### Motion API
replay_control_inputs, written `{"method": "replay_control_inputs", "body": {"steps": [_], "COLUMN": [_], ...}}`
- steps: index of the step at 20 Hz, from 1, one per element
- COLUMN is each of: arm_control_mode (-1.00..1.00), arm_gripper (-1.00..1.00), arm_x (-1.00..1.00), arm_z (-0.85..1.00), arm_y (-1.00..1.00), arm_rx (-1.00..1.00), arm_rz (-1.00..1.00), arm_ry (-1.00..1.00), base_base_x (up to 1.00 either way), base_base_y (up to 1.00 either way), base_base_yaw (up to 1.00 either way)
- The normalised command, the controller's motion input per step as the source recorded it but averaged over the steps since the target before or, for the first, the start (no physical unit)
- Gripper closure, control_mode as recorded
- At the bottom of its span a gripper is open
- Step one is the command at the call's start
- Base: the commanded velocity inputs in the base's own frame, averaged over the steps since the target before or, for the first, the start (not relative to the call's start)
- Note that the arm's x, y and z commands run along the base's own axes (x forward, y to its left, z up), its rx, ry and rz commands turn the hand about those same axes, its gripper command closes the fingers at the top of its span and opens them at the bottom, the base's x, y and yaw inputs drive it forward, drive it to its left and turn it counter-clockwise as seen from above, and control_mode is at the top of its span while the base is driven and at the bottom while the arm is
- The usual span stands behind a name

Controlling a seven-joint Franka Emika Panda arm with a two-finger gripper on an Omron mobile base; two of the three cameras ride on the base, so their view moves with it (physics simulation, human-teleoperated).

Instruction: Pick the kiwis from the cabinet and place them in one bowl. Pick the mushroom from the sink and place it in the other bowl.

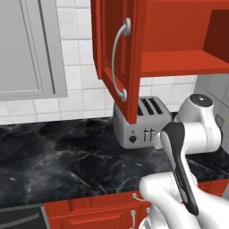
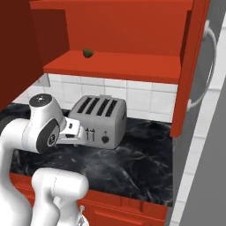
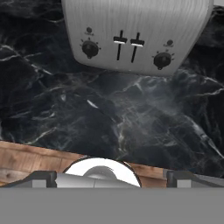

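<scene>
The red wall cabinet (image 2: 112, 66) is being shown with its door (image 1: 118, 58) swung open, the long curved silver handle (image 1: 117, 62) facing the room. On the cabinet's lower shelf one small dark round object (image 2: 88, 53) is sitting near the left end; it is probably a kiwi, though it is too small for its colour or skin to be made out with certainty. No other kiwi is being picked out on the visible part of the shelf.

The gripper (image 3: 111, 175) is being held low over the black marbled counter (image 1: 67, 161), in front of the silver four-slot toaster (image 2: 100, 121). Its two dark fingertips (image 3: 41, 177) are standing wide apart at the bottom of the hand view, and nothing is being held between them. In that view the toaster's front, with two levers and two knobs, is being faced across bare counter.

The step in hand is judged to be the fetching of a kiwi from the cabinet, at its start: the door is already open and no fruit is being carried. For the next move, the hand is being called on to rise well above the toaster to shelf height, then to be reached inward toward the left end of the shelf, with the open door and the shelf's front edge being avoided.
</scene>
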Motion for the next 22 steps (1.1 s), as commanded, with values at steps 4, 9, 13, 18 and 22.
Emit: {"method": "replay_control_inputs", "body": {"steps": [4, 9, 13, 18, 22], "arm_control_mode": [1.00, 1.00, 1.00, 1.00, 1.00], "arm_gripper": [-1.00, -1.00, -1.00, -1.00, -1.00], "arm_x": [0.00, 0.00, 0.00, 0.00, 0.00], "arm_z": [0.00, 0.00, 0.00, 0.00, 0.00], "arm_y": [0.00, 0.00, 0.00, 0.00, 0.00], "arm_rx": [0.00, 0.00, 0.00, 0.00, 0.00], "arm_rz": [0.00, 0.00, 0.00, 0.00, 0.00], "arm_ry": [0.00, 0.00, 0.00, 0.00, 0.00], "base_base_x": [0.37, 0.41, 0.38, 0.17, 0.06], "base_base_y": [-0.53, -0.59, -0.79, -0.82, -0.78], "base_base_yaw": [-0.02, -0.04, -0.04, -0.06, -0.06]}}
